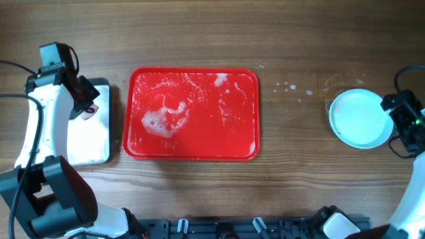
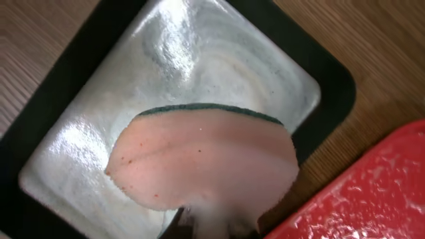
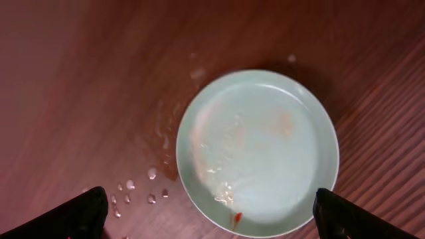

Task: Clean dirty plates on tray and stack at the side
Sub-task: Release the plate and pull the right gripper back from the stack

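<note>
Plate (image 1: 359, 118): on the worktop near its right edge, about midway between the far and near edges and well apart from the tray. Whether just one or more than one not readable from above. Round, so no long axis to line up with. Plate wet, with a faint orange smear and a small reddish speck at the rim in the right wrist view.

Right gripper (image 3: 210, 194): fingers spread wide, holding nothing, poised above the plate with it lying between and ahead of the two fingers. From overhead, placed at the plate's rim on the side toward the right edge. Clearly the nearer arm; any further move on the plate judged to fall to it, straight down or inward toward the centre.

Tray (image 1: 133, 113): at the centre of the worktop, carrying foam and water only, no plate on it. Clearing judged complete; only the speck in doubt.

Left gripper (image 1: 83, 99): near the left edge, pinching a pink sponge (image 2: 206, 159) with a green scrub face, held over a black-rimmed tray (image 2: 40, 106). Far from the plate, with the red tray between.
</note>
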